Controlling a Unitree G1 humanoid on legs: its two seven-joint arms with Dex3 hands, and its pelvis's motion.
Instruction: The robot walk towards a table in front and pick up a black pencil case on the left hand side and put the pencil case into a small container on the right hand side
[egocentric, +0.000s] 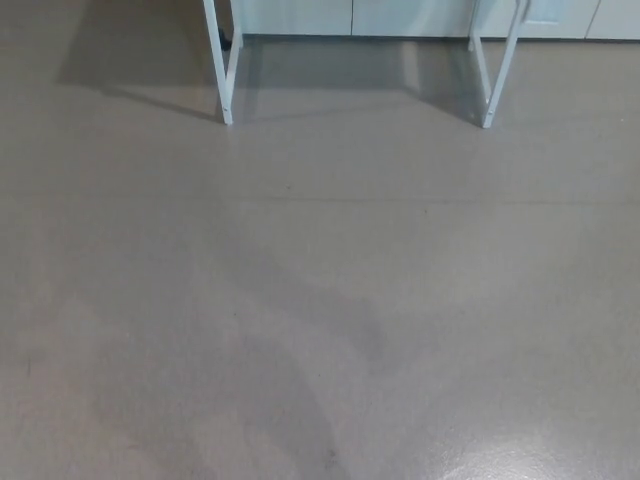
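Pencil case and container are both out of sight: the head view shows only floor and the lower parts of a table, so where the case lies on the tabletop cannot be told from here. What does show of the table is its white legs, one pair (224, 75) at about eleven o'clock and the other pair (492, 75) at about one o'clock, both reaching out of frame at the top edge. Behind them, at twelve o'clock, runs a pale wall or cabinet front (400, 15). Grey floor (320, 300) fills everything from the centre down to six o'clock, crossed by soft shadows.

Neither robot hand is visible, so whether either is open or closed cannot be told.

The step in hand looks like the walk itself, with the task barely begun. To do it well, the robot should probably head straight for the gap between the two leg pairs, keeping them evenly spaced either side of twelve o'clock, and stop short of the legs with the tabletop in view.
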